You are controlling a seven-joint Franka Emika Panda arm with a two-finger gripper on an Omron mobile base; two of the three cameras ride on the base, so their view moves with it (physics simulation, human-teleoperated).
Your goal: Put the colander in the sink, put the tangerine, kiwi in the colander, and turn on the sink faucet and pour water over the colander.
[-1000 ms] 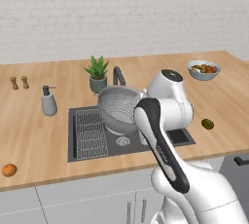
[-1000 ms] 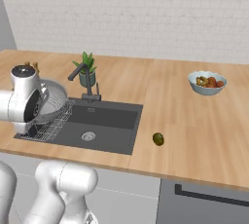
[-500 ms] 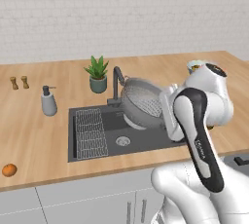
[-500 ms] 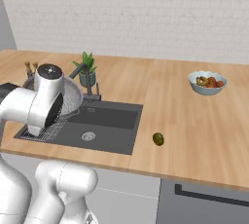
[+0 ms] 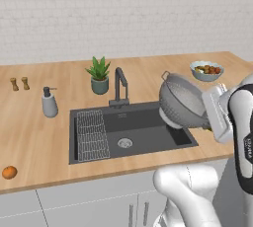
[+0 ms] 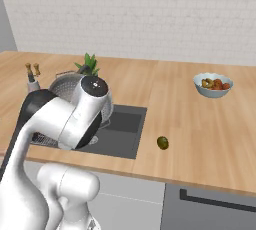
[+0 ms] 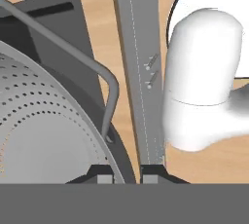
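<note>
Colander: held tilted on its side above the right end of the sink, its open face turned up and to the right, away from the faucet; perforated wall and one wire handle close up in the hand view.
Gripper: closed on the colander's rim, fingertips pinching the edge beside the handle.
Sink: dark basin set into the wooden counter, wire rack on its left side, round drain mid-basin.
Faucet: upright at the sink's back edge.
Tangerine: on the counter, well left of the sink, near the front edge.
Kiwi: on the counter just right of the sink.
Fruit bowl: far right of the sink, toward the wall.
Soap dispenser: left of the sink.
</note>
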